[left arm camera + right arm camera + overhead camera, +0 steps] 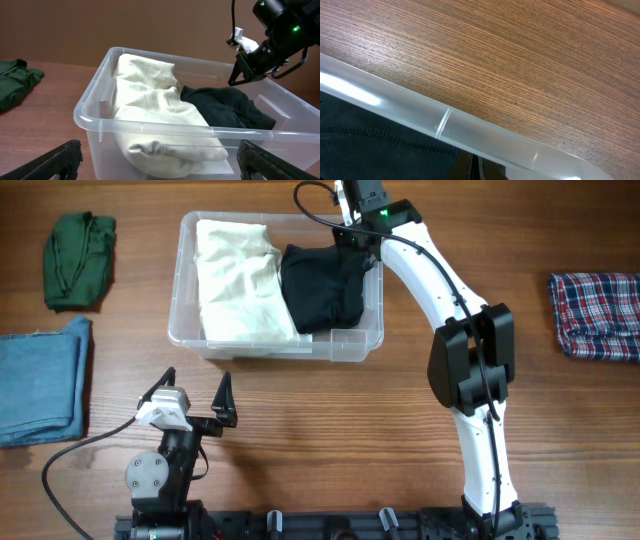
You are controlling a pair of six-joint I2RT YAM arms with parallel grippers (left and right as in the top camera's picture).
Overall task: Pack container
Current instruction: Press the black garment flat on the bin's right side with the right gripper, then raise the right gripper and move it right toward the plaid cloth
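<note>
The clear container stands at the table's back centre. It holds a folded cream cloth on the left and a black cloth on the right. My right gripper hangs over the back right corner of the container, fingers shut, tips just above the black cloth. Nothing shows between the fingers. The right wrist view also shows the rim and black cloth. My left gripper is open and empty, in front of the container's front wall.
A green cloth lies at the back left and folded blue denim at the left edge. A plaid cloth lies at the far right. The right arm spans from the front base to the container.
</note>
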